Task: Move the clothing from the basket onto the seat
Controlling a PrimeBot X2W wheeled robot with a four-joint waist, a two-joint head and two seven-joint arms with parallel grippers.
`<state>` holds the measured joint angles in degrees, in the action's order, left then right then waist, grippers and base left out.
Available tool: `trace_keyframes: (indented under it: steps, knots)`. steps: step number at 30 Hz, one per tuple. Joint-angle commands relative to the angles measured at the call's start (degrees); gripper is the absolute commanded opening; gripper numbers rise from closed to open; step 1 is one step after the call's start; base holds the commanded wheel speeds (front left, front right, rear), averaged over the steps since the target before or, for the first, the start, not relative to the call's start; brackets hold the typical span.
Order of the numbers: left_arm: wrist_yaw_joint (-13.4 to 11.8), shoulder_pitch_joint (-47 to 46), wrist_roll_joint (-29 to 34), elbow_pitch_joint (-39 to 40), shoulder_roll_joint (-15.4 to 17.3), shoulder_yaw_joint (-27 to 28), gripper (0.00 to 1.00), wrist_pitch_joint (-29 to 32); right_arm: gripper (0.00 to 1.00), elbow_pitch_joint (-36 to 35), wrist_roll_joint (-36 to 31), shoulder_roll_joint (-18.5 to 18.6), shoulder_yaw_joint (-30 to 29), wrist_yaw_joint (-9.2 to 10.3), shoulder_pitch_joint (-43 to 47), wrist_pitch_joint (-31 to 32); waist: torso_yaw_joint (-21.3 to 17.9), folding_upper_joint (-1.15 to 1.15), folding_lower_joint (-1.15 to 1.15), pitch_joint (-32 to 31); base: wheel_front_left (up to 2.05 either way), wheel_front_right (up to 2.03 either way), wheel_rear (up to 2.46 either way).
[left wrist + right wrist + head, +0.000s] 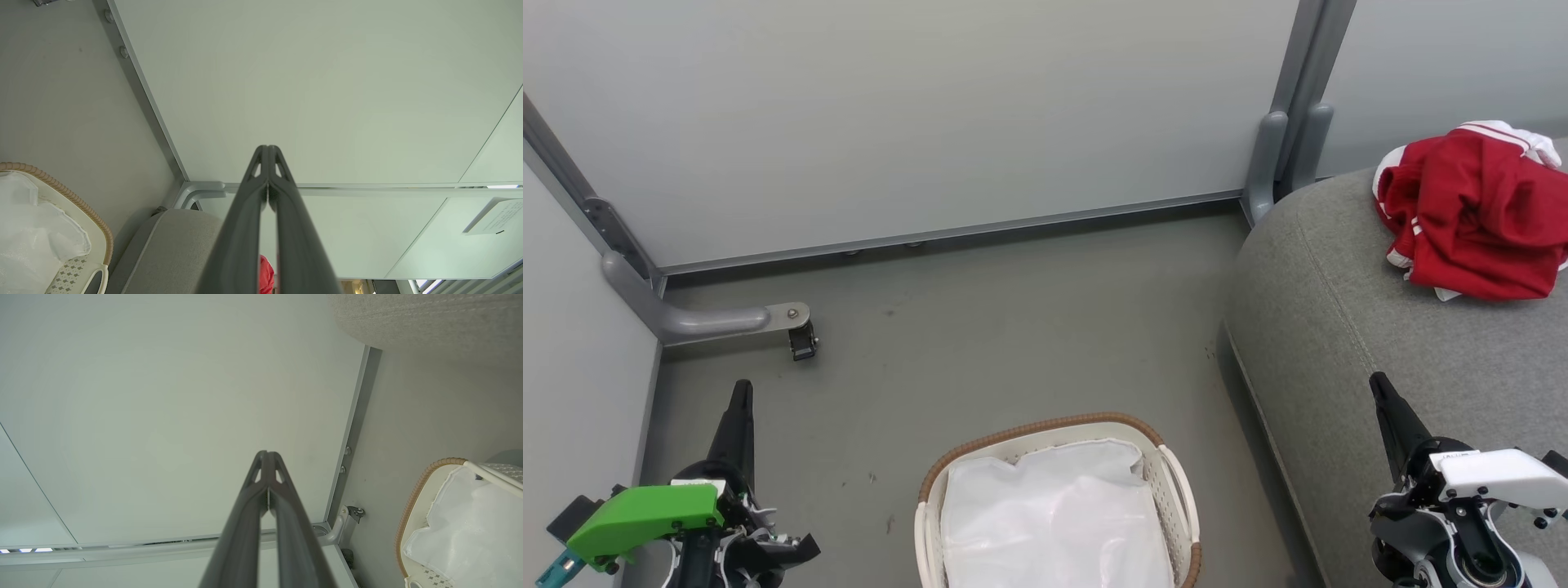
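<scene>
Grey floor (1013, 343) holds the basket (1045, 425), only its white liner (1054, 514) inside. The red clothing (1474, 216) sits bunched on the seat (1339, 327), so your job looks done. Your left gripper (740, 392) and right gripper (1379, 384) rest pressed together, empty.

lab test bay; grey partition panels (931, 122); castor foot (802, 345)

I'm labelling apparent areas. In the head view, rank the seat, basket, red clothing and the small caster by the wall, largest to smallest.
1. seat
2. basket, cut by the bottom edge
3. clothing, cut by the right edge, not far behind the basket
4. caster, by far the smallest
</scene>
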<state>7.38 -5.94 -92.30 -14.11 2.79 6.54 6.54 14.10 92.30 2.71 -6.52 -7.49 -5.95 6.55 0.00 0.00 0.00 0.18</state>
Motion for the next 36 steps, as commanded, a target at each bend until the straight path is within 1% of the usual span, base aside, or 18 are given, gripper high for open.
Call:
trace_keyframes:
  steps: [1, 36]
  knots:
    - [0.27, -0.63, -0.21, 0.13, 0.17, 0.15, 0.00, 0.19, 0.00, -0.22, 0.21, 0.32, -0.15, 0.00, -0.49, 0.18, 0.00, 0.00, 0.00, 0.00, 0.00, 0.00, 0.00]
    - [0.28, -0.63, -0.21, 0.15, 0.17, 0.13, 0.00, 0.18, 0.00, -0.22, 0.22, 0.32, -0.14, 0.00, -0.48, 0.17, 0.00, 0.00, 0.00, 0.00, 0.00, 0.00, 0.00]
